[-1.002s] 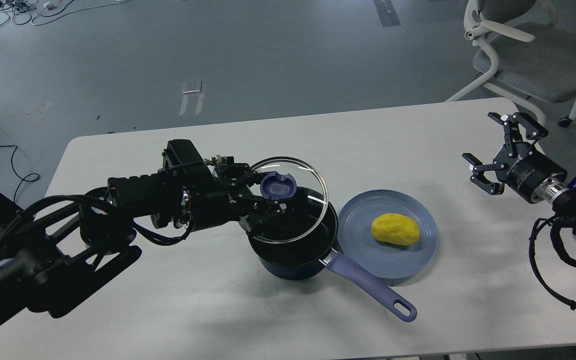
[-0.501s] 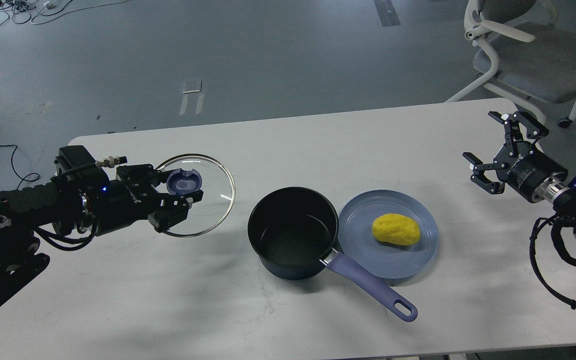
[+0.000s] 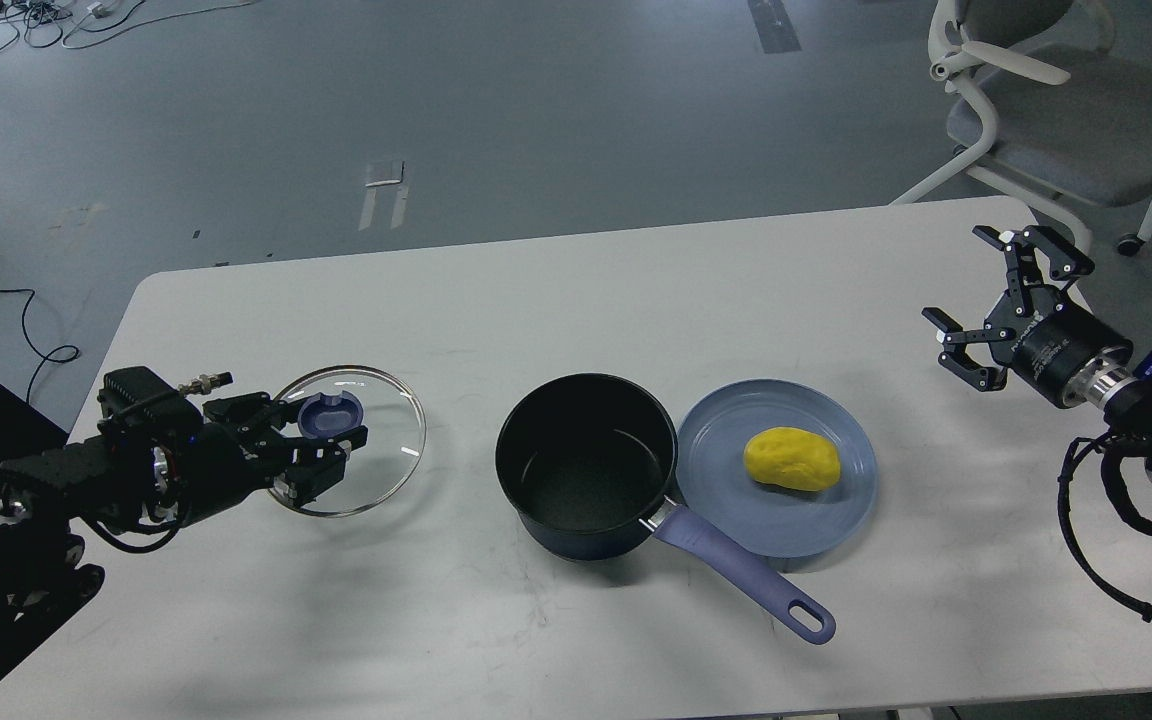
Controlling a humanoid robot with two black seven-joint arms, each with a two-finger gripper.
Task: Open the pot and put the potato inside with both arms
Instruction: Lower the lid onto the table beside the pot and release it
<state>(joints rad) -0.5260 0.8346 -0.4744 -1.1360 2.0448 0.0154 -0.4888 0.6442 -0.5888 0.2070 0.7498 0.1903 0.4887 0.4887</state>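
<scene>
The dark blue pot stands open at the table's middle, its purple handle pointing to the front right. The yellow potato lies on a blue plate just right of the pot. My left gripper is shut on the purple knob of the glass lid, holding it low over the table to the left of the pot. My right gripper is open and empty at the table's right side, well right of the plate.
The white table reaches to the front edge below the pot handle. A grey office chair stands beyond the table's far right corner. Cables lie on the floor at the far left.
My left gripper has carried the glass lid off the pot, leftward and down toward the table. The pot now stands open. The right arm has barely moved.
</scene>
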